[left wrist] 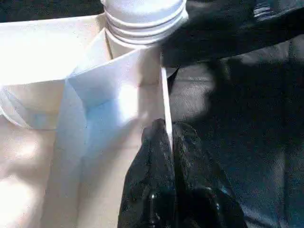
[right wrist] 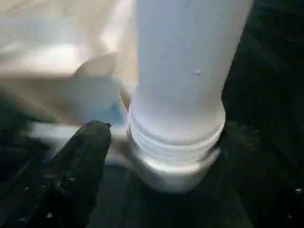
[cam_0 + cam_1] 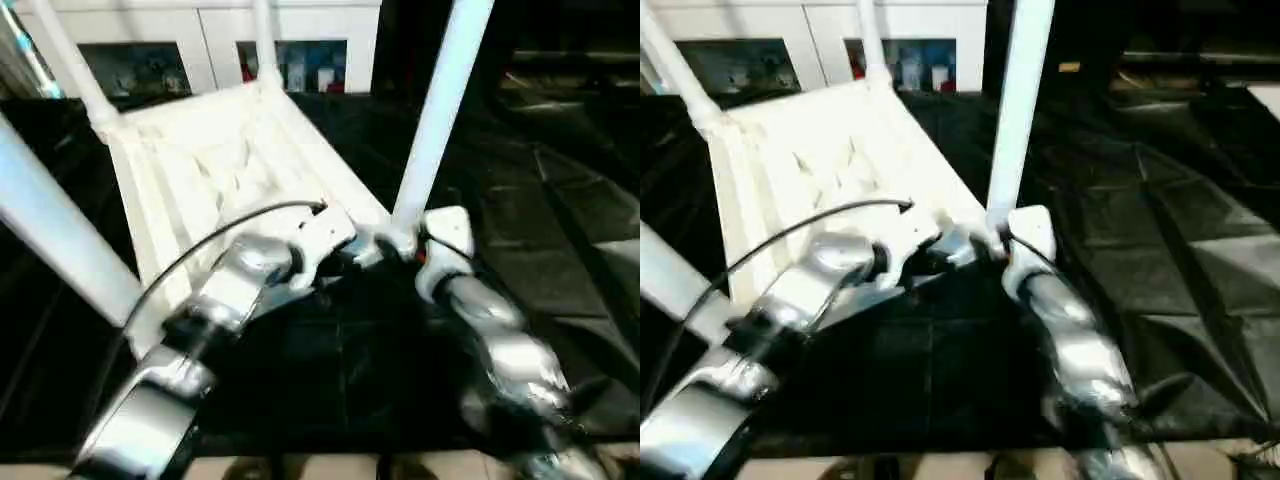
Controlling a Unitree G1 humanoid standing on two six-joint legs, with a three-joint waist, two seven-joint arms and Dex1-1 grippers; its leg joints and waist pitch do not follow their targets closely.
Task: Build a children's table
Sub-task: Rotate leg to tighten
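Table top (image 3: 215, 165) lies upside down on the black mat (image 3: 560, 260), all four legs up in their corner sockets. Your left gripper (image 1: 168, 142) is pinched shut on the thin rim wall beside the near-right socket; keep that hold to steady the top. Right gripper (image 3: 400, 248) sits at the base of the near-right leg (image 3: 440, 110); one finger (image 2: 83, 156) shows beside it, it isn't gripping. Seat that leg square on its threaded collar (image 2: 173, 152). White cabinet (image 3: 200, 40) behind stands well apart; the left arm's cable (image 3: 220, 235) crosses the top.
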